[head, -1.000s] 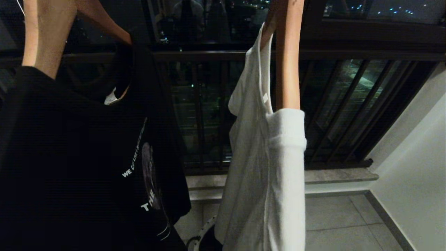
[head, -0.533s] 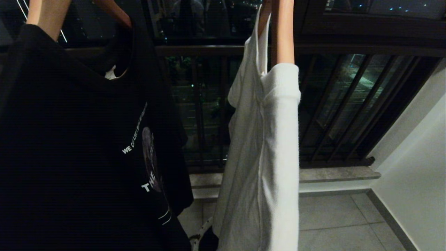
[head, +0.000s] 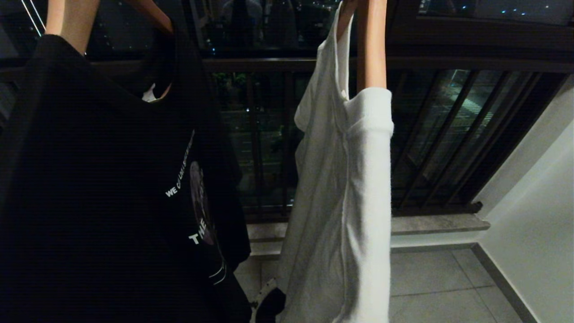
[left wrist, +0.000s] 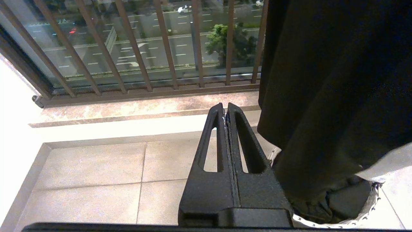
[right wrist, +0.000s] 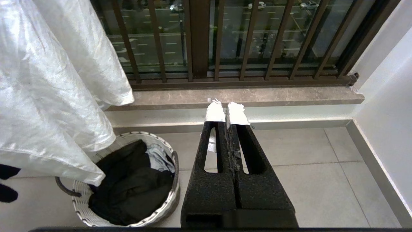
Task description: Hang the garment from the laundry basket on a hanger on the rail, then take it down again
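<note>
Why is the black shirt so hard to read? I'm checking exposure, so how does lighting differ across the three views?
Head view: dim, black shirt nearly featureless, city lights behind the window bars. Left wrist view: floor and sill glare bright. Right wrist view: evenly lit, laundry basket clear.

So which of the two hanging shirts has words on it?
The black T-shirt, hanging on the robot's left side. It has white lettering and a round picture printed on it. The white shirt hanging beside it is plain, with no words at all.
</note>
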You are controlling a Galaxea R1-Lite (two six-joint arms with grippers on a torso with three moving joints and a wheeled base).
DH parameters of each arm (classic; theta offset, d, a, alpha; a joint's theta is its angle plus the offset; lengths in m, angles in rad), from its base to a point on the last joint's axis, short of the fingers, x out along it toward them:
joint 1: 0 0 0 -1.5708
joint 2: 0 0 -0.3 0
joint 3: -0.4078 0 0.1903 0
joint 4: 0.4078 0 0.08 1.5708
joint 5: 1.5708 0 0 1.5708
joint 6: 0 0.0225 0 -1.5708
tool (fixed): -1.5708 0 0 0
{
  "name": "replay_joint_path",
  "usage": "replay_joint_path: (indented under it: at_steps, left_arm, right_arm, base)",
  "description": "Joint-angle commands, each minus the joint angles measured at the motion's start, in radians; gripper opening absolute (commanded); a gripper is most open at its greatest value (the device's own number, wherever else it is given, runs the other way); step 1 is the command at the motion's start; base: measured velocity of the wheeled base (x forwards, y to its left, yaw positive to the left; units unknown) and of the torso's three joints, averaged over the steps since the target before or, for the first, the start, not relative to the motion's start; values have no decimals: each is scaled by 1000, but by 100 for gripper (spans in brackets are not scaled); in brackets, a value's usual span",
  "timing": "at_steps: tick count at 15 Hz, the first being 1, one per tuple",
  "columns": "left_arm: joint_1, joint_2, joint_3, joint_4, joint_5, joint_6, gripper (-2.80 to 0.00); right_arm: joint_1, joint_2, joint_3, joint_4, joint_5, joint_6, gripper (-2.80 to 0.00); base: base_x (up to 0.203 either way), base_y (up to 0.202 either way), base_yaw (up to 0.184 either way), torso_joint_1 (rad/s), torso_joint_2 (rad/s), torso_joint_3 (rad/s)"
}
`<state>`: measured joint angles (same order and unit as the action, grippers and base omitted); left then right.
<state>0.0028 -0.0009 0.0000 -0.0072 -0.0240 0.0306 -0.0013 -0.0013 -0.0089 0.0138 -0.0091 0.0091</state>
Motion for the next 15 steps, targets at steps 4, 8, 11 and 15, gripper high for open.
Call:
replay_joint_path:
  at_steps: [4,8,11,15]
  left_arm:
    - [0,-1,3,0,-1,0,-280]
    - [0,-1,3,0,-1,0,-280]
    - [0,-1,2,0,-1,0,-280]
    - [0,-1,3,0,-1,0,-280]
  right_arm:
    - [1,0,1,0,0,0,-280]
    - [1,0,1,0,0,0,-280]
    - [0,0,1,0,0,0,-280]
    - [1,0,0,0,0,0,-280]
  base:
    - [0,0,0,0,0,0]
    - [0,0,0,0,0,0]
    - [0,0,0,0,0,0]
    - [0,0,0,0,0,0]
